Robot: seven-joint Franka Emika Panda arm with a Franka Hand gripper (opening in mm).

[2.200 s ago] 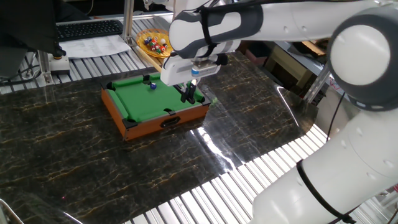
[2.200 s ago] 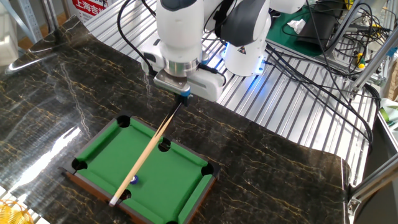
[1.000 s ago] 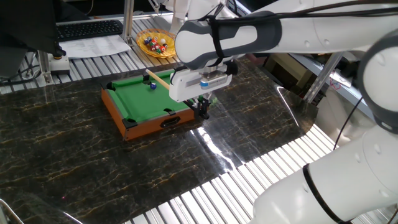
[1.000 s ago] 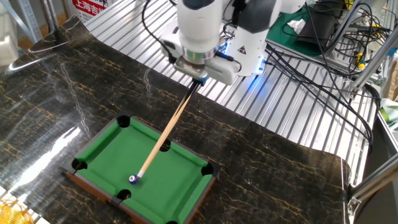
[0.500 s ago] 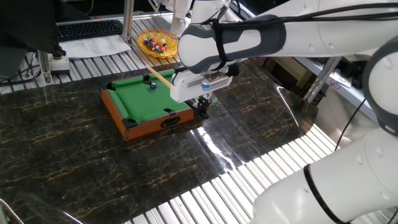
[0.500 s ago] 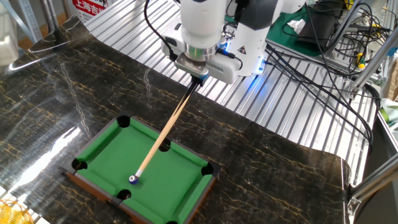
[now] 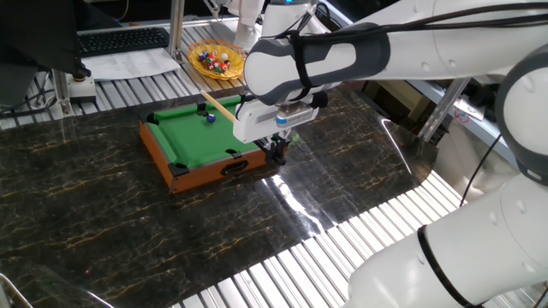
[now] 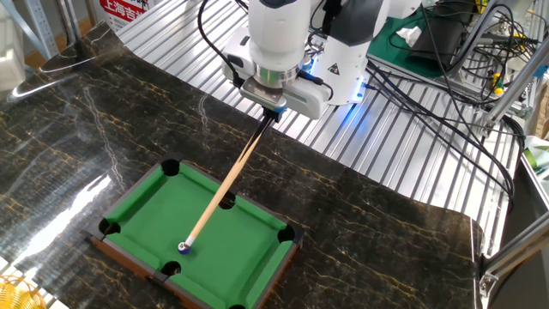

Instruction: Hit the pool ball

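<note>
One fixed view: gripper (image 7: 278,147) pinching the cue (image 7: 219,108), barely moved in the last half second; tip hangs above the pool ball (image 7: 210,117) near the far rail, so the strike looks due.

Other fixed view: ball unmoved, dark blue with pale spot, on the mini pool table (image 8: 141,209) felt near a side pocket, cue tip above it.

arm (image 7: 428,43): glossy white shells | dark grey joints | black cables | blue-lit base (image 8: 343,81)
</note>
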